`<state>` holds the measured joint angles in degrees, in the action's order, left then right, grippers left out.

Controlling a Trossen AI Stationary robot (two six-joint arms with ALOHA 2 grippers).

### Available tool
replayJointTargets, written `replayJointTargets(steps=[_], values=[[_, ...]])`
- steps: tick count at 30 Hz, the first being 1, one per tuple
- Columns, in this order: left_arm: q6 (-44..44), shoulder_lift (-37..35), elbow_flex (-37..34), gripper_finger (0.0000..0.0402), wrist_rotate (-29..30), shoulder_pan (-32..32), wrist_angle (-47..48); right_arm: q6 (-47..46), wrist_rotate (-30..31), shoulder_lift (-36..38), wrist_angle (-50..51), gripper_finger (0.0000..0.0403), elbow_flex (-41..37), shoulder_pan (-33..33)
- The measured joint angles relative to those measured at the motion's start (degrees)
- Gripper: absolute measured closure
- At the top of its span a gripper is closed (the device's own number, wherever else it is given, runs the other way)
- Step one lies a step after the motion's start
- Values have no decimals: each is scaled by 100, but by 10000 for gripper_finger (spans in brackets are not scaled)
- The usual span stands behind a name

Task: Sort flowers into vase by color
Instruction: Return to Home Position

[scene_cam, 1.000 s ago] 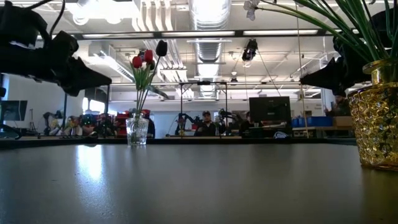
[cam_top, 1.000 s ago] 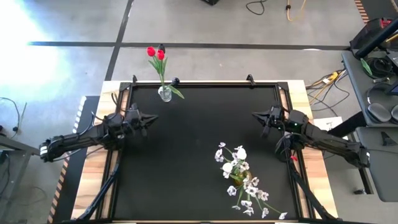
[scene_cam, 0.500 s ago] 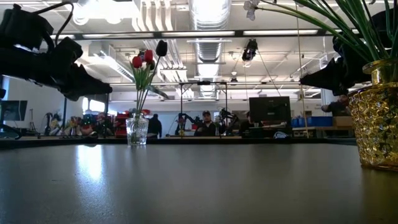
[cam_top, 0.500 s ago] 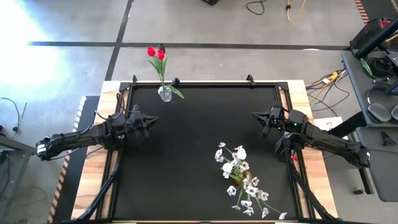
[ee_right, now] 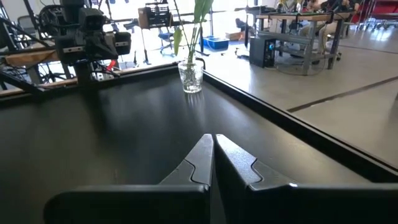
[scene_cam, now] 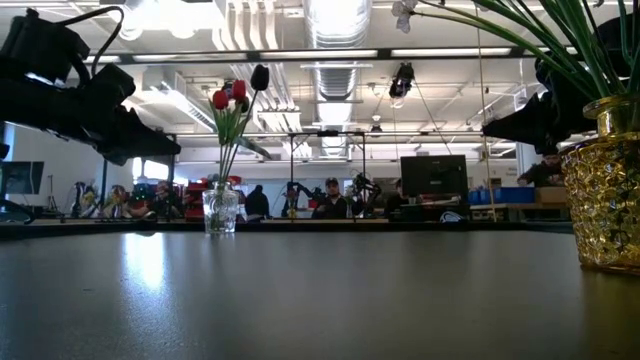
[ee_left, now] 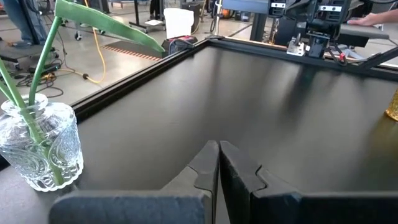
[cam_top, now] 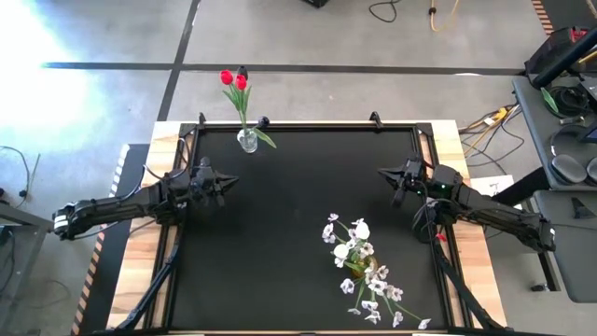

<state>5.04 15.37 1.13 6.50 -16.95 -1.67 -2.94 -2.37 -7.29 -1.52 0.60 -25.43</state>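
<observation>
My left pincer (cam_top: 227, 183) has eased a shade lower over the last second, fingers pressed flat together with nothing between them. That small settling is the only thing moving. My right pincer (cam_top: 382, 172) hasn't budged, and it is closed and empty too, hanging over its own side of the table (cam_top: 298, 224).

And the flowers? The red tulips (cam_top: 233, 79) and the dark tulip (cam_top: 242, 71) stand in the clear glass vase (cam_top: 247, 141), which sits near my left pincer, ahead of it and off to one side at the table's far rim. The white flowers (cam_top: 359, 252) fill the golden vase (cam_top: 356, 269), which is closer to my right pincer, out in front of it and to one side, toward the near edge. The two vases are well apart.

Not one stem lies loose on the black top between my pincers. I read that as the sorting being done: each colour group has its vase, and I've nothing left to fetch. All that's left is tucking both arms back to rest, and the left looks almost there.
</observation>
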Motion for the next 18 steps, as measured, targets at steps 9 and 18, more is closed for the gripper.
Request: replayJointTargets(steps=[9, 18], values=[[0, 48, 0, 402, 0, 0, 0, 0, 2, 0, -2, 394, 0, 0], [-2, 77, 2, 402, 0, 0, 0, -2, 2, 0, -2, 394, -2, 0]])
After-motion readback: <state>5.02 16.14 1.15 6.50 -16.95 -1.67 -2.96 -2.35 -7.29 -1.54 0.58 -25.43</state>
